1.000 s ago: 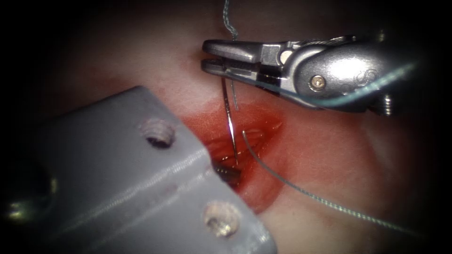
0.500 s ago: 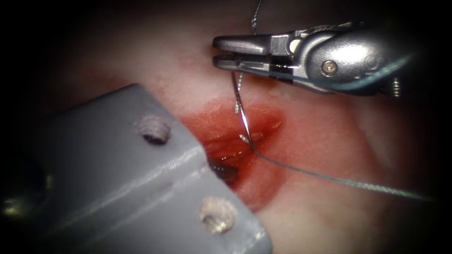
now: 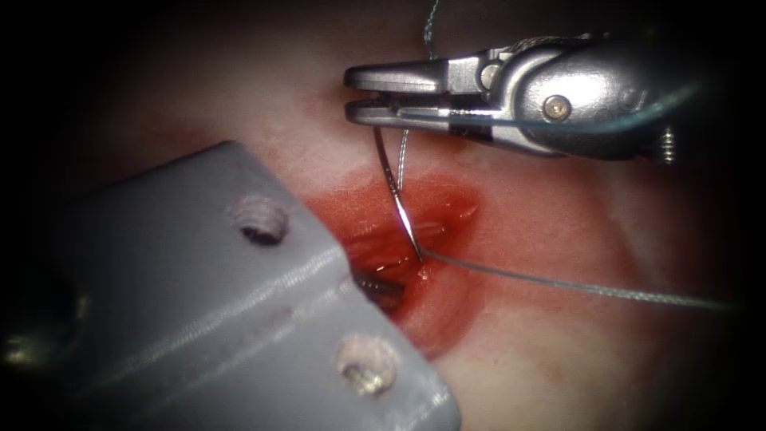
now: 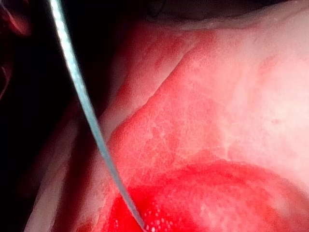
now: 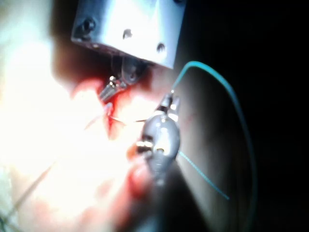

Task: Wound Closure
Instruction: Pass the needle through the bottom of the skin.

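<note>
My right tool (image 3: 349, 96) lies across the tissue (image 3: 558, 375) above the cut (image 3: 375, 251), its jaws shut on the curved needle (image 3: 391, 183) near its rear end. The needle hangs down, and its tip meets the cut's right lip, where the thread (image 3: 574, 287) comes out and runs tight to the right. I cannot tell whether the tip is in the tissue. My left tool (image 3: 381, 286) shows as a dark metal tip inside the cut's left side. The right wrist view has my right tool (image 5: 170, 102) and my left tool (image 5: 112, 88) at the red cut.
Red fluid (image 3: 431, 311) wets the cut and its lips. More thread (image 3: 431, 24) rises behind the right tool, and a teal loop (image 5: 231, 96) arcs past it. A thin pale strand (image 4: 87, 106) crosses the tissue (image 4: 231, 106) into red fluid (image 4: 217, 203).
My right tool went up and right with the needle, then came back left. The needle's tip moved from the cut's middle to its right lip. The slack thread loop has drawn straight.
</note>
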`<action>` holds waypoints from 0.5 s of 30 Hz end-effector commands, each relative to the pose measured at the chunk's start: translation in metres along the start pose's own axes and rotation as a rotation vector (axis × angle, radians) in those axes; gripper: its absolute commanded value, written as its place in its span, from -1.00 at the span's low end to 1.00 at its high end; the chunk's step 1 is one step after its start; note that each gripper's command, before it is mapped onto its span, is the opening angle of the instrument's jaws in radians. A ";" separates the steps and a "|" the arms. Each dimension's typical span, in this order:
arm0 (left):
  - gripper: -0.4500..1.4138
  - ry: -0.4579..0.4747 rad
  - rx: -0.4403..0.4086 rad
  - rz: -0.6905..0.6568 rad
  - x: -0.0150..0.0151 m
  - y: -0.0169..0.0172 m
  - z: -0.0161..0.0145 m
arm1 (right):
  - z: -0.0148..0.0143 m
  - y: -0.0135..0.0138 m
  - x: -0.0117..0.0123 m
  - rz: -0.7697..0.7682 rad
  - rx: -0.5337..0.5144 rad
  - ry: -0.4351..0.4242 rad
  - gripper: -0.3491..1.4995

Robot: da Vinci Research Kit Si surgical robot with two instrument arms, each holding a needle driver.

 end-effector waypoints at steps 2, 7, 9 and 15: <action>-1.00 -0.004 -0.002 0.004 -0.0011 0.0004 0.0000 | 0.0013 0.0009 0.0001 -0.008 -0.005 0.006 -1.00; -1.00 -0.004 -0.001 -0.003 -0.0011 0.0004 -0.0001 | 0.0014 0.0006 0.0000 -0.012 0.015 0.011 -1.00; -1.00 -0.004 0.000 -0.003 -0.0012 0.0003 -0.0001 | 0.0014 0.0005 -0.0001 -0.014 0.023 0.015 -1.00; -1.00 -0.004 0.001 0.000 -0.0013 0.0001 -0.0002 | 0.0016 -0.0004 -0.0008 -0.026 0.053 0.020 -1.00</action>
